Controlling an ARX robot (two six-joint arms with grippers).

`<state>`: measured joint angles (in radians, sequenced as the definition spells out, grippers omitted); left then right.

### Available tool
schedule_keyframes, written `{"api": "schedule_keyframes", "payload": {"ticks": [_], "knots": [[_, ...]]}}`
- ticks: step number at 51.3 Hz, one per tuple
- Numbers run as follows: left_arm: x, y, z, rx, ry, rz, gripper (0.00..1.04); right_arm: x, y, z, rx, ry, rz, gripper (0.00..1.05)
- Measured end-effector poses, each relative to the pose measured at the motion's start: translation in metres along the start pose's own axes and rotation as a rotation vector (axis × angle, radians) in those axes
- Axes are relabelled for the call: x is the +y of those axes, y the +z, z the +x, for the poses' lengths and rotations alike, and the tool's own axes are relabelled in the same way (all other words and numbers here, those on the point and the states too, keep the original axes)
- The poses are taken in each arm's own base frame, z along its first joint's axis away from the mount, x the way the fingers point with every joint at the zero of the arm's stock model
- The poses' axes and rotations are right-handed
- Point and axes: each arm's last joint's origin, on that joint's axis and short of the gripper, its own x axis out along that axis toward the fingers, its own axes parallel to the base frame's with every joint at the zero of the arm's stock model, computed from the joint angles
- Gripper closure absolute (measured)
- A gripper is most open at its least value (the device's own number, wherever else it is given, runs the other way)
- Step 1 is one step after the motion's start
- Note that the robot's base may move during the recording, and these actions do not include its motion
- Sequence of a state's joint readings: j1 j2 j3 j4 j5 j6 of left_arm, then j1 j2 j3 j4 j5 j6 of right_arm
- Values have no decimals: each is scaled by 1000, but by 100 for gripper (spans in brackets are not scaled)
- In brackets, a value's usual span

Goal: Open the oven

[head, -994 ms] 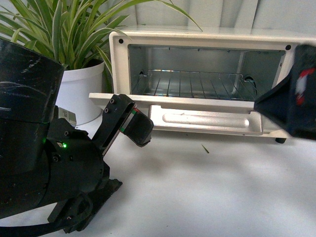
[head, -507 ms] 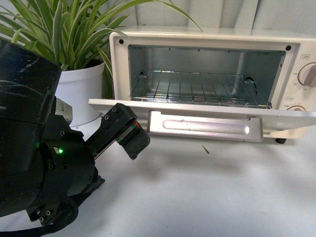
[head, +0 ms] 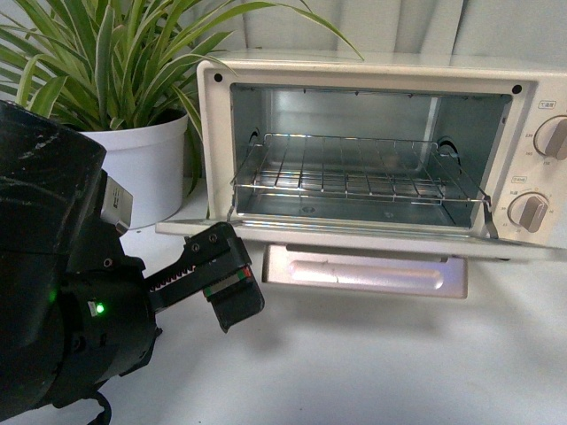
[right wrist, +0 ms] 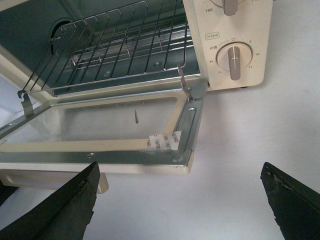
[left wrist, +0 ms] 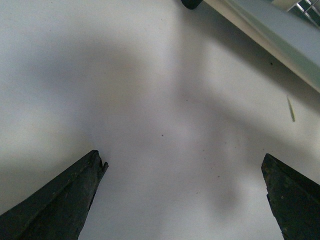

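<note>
– Claws first: how did they stand?

– Both were spread wide with nothing in them. The left gripper hung at eight o'clock in the front view, low over the table and near the door's left corner. Its own wrist camera showed the two tips far apart above bare tabletop. The right gripper gaped likewise, hovering just in front of the door's right corner and touching nothing.

– And the job?

– Not done yet, by my reading. The oven sat on the table from twelve round to two o'clock ahead of the robot. Its door was folded partway down, with the cavity fully exposed. Nothing seemed left except lowering the door the rest of the way and drawing the arms clear.

– How did the oven look?

– It was a cream-white box, shiny metal inside. The door was a glass pane in a cream frame, with a strip of pale tape at its right front corner. The wire rack stood partly forward, its front bar caught on the door's hooks. The long pale bar handle hung beneath the door's front edge, at six o'clock from the cavity. Two round knobs sat one above the other at three o'clock.
</note>
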<state>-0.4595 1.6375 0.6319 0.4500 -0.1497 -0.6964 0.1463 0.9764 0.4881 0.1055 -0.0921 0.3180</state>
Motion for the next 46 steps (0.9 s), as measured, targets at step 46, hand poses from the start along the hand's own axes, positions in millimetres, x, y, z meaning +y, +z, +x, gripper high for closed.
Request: {"api": "schedule_keyframes", "payload": {"ticks": [46], "knots": [[3,-20,-8,-17,174,600,7,4,-10,1,25,22,-15,9]]}}
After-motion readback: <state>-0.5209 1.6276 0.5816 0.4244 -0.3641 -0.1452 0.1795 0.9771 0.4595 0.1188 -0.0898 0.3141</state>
